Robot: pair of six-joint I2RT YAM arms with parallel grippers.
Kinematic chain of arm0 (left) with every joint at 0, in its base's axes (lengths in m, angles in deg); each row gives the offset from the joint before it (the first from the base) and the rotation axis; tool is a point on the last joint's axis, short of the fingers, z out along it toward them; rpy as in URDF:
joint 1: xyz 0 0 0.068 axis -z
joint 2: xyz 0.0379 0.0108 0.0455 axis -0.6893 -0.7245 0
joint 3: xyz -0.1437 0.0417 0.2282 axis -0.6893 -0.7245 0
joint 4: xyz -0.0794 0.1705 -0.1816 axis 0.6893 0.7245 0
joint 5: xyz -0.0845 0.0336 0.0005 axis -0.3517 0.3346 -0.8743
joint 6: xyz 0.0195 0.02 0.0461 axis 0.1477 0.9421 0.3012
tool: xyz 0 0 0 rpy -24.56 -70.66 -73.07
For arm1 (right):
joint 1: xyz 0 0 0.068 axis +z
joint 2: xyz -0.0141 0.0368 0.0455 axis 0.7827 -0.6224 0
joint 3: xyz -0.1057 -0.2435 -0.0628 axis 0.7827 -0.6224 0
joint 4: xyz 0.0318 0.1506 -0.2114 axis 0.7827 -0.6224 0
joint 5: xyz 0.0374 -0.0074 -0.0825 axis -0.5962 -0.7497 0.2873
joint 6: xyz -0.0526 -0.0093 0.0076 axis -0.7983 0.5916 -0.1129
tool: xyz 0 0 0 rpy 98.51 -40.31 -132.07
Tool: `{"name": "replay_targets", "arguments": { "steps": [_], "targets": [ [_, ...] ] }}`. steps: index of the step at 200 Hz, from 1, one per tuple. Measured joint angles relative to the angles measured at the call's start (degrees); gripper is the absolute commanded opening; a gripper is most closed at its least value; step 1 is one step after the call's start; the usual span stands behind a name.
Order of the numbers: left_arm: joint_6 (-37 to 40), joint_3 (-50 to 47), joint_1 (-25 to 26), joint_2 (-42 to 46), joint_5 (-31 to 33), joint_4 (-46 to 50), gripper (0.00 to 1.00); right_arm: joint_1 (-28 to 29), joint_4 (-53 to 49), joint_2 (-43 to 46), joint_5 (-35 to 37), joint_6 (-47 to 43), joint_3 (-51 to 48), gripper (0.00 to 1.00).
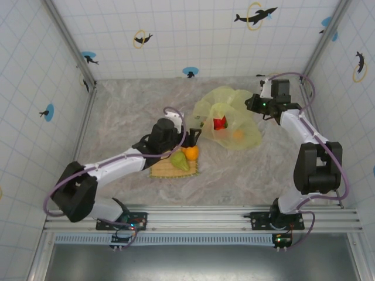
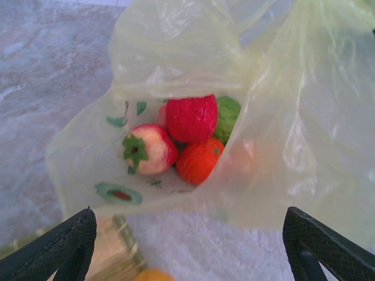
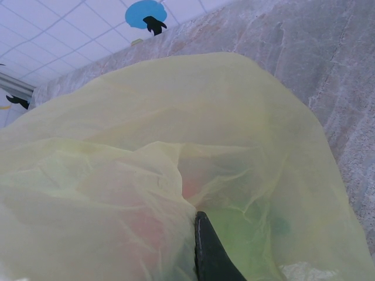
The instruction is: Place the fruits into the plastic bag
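Observation:
The yellow-green plastic bag [image 1: 229, 116] lies open at mid-table, its mouth facing my left gripper [image 1: 195, 136]. Inside it lie a red strawberry [image 2: 191, 118], a pink-white apple [image 2: 149, 149], an orange [image 2: 198, 161] and a green fruit [image 2: 228, 114]. My left gripper [image 2: 187, 257] is open and holds nothing, just short of the bag's mouth. My right gripper [image 1: 253, 104] is shut on the plastic bag [image 3: 176, 146] at its far right rim, the film bunched against its dark finger [image 3: 212, 252]. An orange [image 1: 191, 153] and a green pear [image 1: 179, 162] rest outside the bag.
A tan woven mat [image 1: 167, 171] lies under the loose orange and pear, below my left gripper; its edge [image 2: 111, 243] shows in the left wrist view. Tiled walls enclose the marble table on three sides.

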Motion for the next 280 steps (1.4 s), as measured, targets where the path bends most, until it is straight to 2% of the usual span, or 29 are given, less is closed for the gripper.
{"name": "replay_targets", "arguments": {
  "steps": [78,143,199,232,280],
  "targets": [
    [-4.57,-13.7,-0.74,13.84,3.06,10.56,0.9,0.02,0.42,0.0,-0.22,0.28,-0.02,0.0],
    [-7.98,-14.05,-0.83,8.0,2.93,12.92,0.91,0.13,0.9,0.0,-0.44,0.42,-0.28,0.0],
    [-9.4,-13.84,-1.25,3.26,0.39,11.98,0.9,0.13,0.94,0.09,-0.44,0.42,-0.39,0.0],
    [-10.01,-13.84,-1.57,1.11,-0.63,10.47,0.85,0.13,0.92,0.11,-0.46,0.42,-0.74,0.0],
    [-11.13,-13.86,-2.23,0.28,-1.03,9.05,0.71,0.37,0.94,0.11,-0.46,0.44,-1.33,0.0]
  ]
}}
